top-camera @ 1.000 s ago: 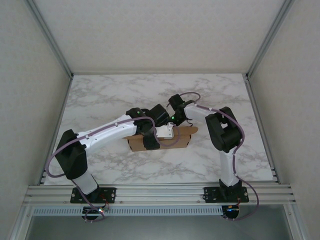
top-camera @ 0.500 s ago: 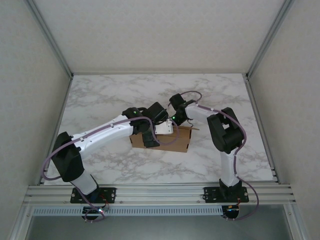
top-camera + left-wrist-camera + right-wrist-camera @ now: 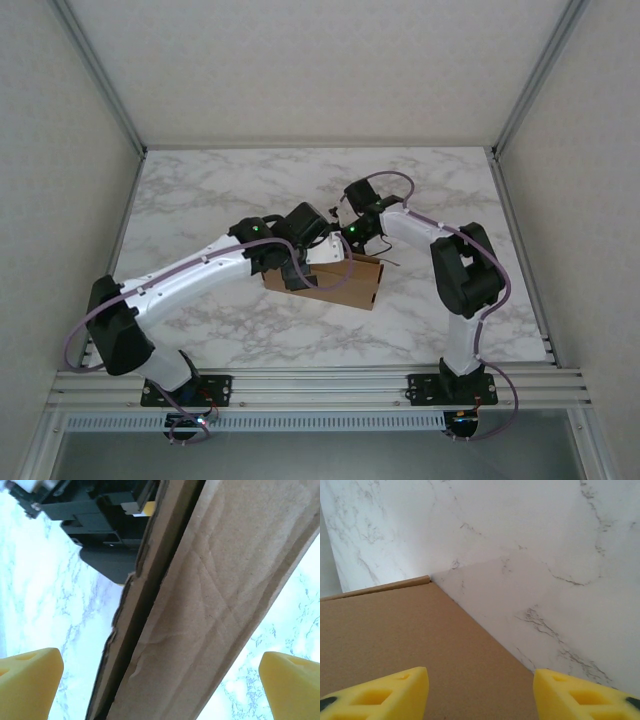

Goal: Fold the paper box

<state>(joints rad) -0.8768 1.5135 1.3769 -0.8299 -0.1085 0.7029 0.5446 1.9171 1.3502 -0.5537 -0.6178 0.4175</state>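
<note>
Top external shows the paper box (image 3: 362,283) mid-way across the marble table (image 3: 200,200), under both wrists. My left gripper (image 3: 160,682) is spread wide — a box wall runs between the pads, clear of both. My right gripper (image 3: 480,692) is parted too — it hangs above a flat panel, gripping nothing.

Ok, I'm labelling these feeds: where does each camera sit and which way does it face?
Top external: above and behind the arm bases, looking down on the white marble table; the left arm and right arm meet over the plain brown cardboard box.
Left wrist: on the left arm, close to the box's creased wall; the left claw shows, yellow tips spread.
Right wrist: on the right arm, facing a flat box panel and the table; the right claw shows, tips apart.
Shared: all see box and table.
</note>
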